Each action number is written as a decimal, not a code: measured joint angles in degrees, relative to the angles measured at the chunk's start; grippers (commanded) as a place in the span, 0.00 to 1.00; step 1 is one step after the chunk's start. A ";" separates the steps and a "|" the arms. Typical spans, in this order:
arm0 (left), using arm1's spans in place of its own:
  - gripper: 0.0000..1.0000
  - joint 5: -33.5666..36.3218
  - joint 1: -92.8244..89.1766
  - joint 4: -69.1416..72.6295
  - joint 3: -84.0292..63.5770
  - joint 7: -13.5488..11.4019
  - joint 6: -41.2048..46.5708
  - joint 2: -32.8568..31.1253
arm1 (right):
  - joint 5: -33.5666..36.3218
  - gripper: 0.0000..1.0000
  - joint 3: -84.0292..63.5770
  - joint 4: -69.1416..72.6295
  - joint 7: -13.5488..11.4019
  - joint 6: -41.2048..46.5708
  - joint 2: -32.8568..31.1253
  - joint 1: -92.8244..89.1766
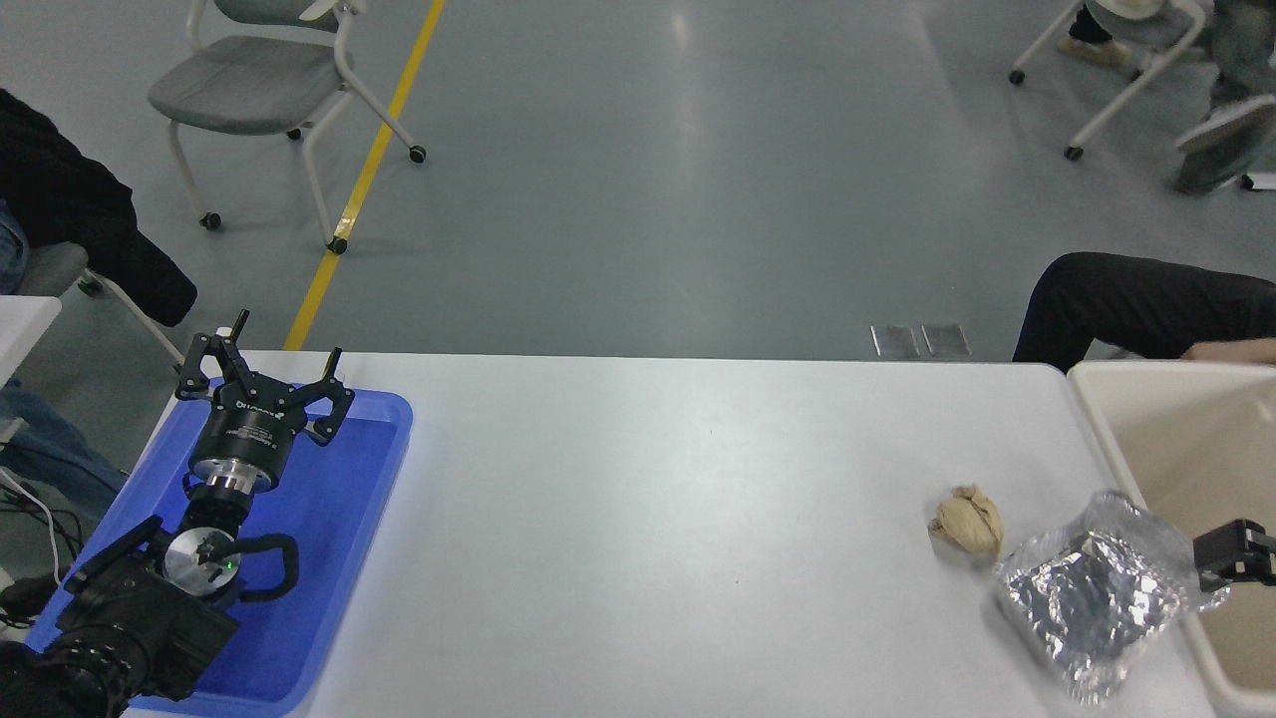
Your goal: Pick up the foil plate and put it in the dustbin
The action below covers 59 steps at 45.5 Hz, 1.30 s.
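While only the tip of the right gripper shows at the frame's right edge, findings are limited to that part.

Head view, plate: the foil plate lies at the table's near right corner, its rim against the bin wall and not inside it.
Head view, right gripper: a black tip sits just beside the plate's right rim, over the bin's edge; whether the fingers are spread or closed cannot be told.
Head view, left gripper: parked over the blue tray, fingers spread, holding nothing.
Head view, paper ball: just left of the plate, apart from it.
Step in hand: approach to the plate, judged not yet grasped.
Method advised: take the flared rim on the bin side, pinch lightly since foil crumples, lift clear of the bin wall before moving over.
Risk: a push could slide the plate into the ball.
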 measured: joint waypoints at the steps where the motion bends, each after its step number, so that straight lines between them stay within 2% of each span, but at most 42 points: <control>1: 1.00 0.00 0.00 0.00 0.00 0.00 0.00 -0.01 | 0.02 1.00 1.01 -0.38 -0.04 -0.22 0.13 -1.15; 28: 1.00 0.01 -0.08 -0.01 0.00 -0.01 0.00 0.01 | 1.51 1.00 24.14 -20.43 -3.26 -8.89 12.35 -27.21; 30: 1.00 0.01 -0.08 -0.01 0.00 -0.01 0.00 0.01 | 1.54 0.93 24.87 -21.31 -3.43 -9.18 12.98 -28.21; 34: 1.00 0.01 -0.08 -0.01 0.00 -0.01 0.00 0.01 | 1.58 0.63 25.77 -22.38 -3.62 -9.59 13.74 -29.54; 36: 1.00 0.01 -0.08 -0.01 0.00 -0.01 0.00 0.02 | 1.61 0.53 26.11 -22.77 -3.68 -9.81 14.00 -30.02; 39: 1.00 0.01 -0.08 -0.01 0.00 -0.01 0.00 0.02 | 1.65 0.44 26.52 -23.22 -3.75 -10.16 14.41 -30.61; 41: 1.00 0.01 -0.08 -0.01 0.00 -0.02 0.00 0.02 | 1.65 0.41 26.75 -23.49 -3.78 -10.38 14.65 -30.93; 42: 1.00 0.01 -0.08 -0.01 0.00 -0.02 0.00 0.02 | 1.66 0.35 26.84 -23.58 -3.80 -10.46 14.74 -31.04; 44: 1.00 0.01 -0.08 -0.01 0.00 -0.02 0.00 0.02 | 1.67 0.10 27.08 -23.76 -3.83 -10.68 14.92 -31.26; 45: 1.00 0.01 -0.08 0.00 0.00 -0.02 0.00 0.02 | 1.68 0.00 27.21 -23.82 -3.83 -10.74 14.98 -31.33; 59: 1.00 0.01 -0.08 0.00 0.00 -0.02 0.00 -0.01 | 1.41 0.00 29.10 -23.83 -3.89 -11.25 15.40 -31.64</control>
